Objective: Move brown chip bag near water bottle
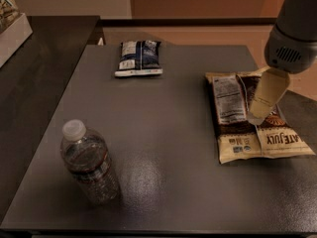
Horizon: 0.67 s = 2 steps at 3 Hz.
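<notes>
The brown chip bag [237,135] lies flat at the right side of the dark table [168,128], label side up with cream edges and brown lettering. The water bottle [89,166], clear with a white cap and a dark label band, stands upright near the table's front left corner, far from the bag. My gripper [258,113] hangs from the grey arm at the upper right and points down over the middle of the brown chip bag, close above or touching it.
A smaller dark-blue-and-white snack bag [140,57] lies at the table's far edge. A dark counter [39,78] adjoins on the left, with a white box [11,31] on it at the far left corner.
</notes>
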### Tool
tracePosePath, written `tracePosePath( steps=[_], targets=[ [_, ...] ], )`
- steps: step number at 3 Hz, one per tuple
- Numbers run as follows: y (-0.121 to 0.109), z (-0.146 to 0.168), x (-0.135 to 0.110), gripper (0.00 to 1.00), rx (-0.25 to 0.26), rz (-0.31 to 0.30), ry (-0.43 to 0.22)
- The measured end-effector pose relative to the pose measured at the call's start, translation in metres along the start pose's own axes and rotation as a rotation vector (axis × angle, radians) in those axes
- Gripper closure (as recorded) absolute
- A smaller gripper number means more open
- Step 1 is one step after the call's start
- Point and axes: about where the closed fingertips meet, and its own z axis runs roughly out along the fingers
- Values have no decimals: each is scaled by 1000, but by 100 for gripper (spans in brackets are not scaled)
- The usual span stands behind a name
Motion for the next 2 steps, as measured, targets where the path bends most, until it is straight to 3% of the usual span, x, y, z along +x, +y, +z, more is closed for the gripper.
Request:
tracePosePath(
  steps=[1,2],
  targets=[
    [-14,19,8,0,46,194,68],
    [-22,34,14,0,65,370,76]
  ],
)
